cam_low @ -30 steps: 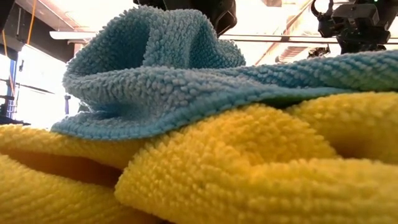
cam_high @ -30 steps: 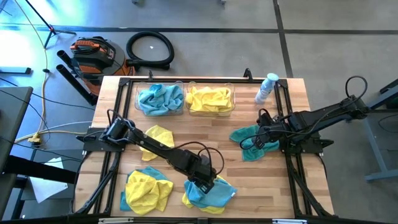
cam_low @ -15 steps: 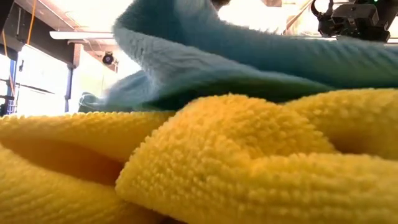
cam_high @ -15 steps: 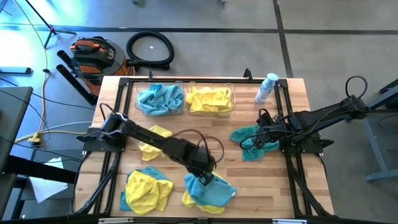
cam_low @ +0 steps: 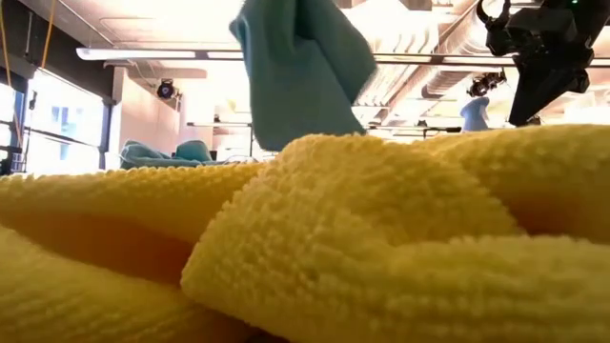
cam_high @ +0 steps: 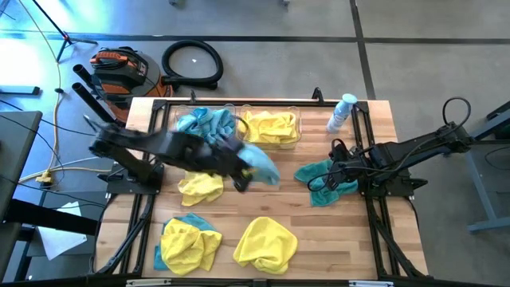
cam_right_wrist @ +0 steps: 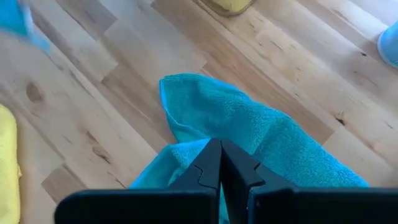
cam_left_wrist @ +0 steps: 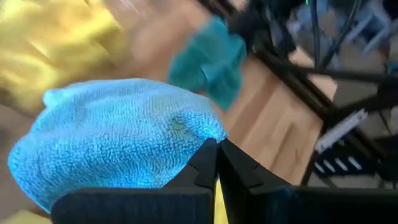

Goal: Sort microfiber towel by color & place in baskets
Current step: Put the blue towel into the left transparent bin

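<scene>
My left gripper [cam_high: 243,169] is over the middle of the table, just near of the baskets, shut on a light blue towel [cam_high: 261,165] that hangs in the air [cam_low: 300,67]. Two clear baskets stand at the far edge: the left one [cam_high: 177,119] holds blue towels, the right one [cam_high: 299,131] yellow ones. My right gripper [cam_right_wrist: 220,149] is shut and sits low over a teal towel [cam_high: 319,177] on the table's right side. My left gripper pinches the light blue towel between its two fingers at a bunched bit of its edge [cam_left_wrist: 202,132]. The towel is lifted clear of the table and hangs slack below the fingers [cam_low: 315,105]. My right gripper is over the teal towel [cam_right_wrist: 249,118]; I cannot tell whether it touches it.
A yellow towel [cam_high: 267,241] lies at the near edge and fills the low view [cam_low: 381,248]. A yellow and blue pile [cam_high: 190,243] lies near left, another yellow towel [cam_high: 201,185] left of centre. A spray bottle [cam_high: 341,112] stands far right.
My left gripper, shut on the light blue towel, has risen from the near edge and swung fast toward the baskets at the far edge. The blue towel has been lifted clear off the yellow towel, which stays where it was.
</scene>
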Controlling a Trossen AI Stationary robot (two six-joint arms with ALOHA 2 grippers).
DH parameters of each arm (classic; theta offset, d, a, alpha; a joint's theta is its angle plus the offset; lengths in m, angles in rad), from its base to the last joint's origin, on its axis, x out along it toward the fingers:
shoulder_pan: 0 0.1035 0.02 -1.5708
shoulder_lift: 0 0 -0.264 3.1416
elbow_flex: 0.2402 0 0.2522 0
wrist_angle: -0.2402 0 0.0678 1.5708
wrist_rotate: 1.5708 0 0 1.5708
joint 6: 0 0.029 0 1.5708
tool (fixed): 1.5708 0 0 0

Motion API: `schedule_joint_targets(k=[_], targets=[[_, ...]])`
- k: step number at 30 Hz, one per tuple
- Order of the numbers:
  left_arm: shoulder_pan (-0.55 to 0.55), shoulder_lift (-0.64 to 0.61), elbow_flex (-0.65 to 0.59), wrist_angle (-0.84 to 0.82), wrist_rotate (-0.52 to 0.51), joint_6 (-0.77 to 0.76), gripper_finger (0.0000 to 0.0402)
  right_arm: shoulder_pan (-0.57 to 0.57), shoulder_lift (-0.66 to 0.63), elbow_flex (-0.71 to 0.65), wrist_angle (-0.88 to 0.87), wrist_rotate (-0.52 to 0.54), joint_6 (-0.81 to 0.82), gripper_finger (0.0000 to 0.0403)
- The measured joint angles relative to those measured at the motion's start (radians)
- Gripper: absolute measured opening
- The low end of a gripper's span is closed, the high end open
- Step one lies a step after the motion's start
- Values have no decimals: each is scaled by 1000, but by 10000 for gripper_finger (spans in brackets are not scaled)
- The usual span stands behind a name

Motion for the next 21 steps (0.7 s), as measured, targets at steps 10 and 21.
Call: schedule_joint_targets(k=[10, 21], targets=[[181, -230, 0, -329, -212, 16, 0, -3, 0, 0, 2, 60, 5, 0], [534, -286, -1, -443, -240, 302, 0, -3, 0, 0, 2, 86, 99, 0]])
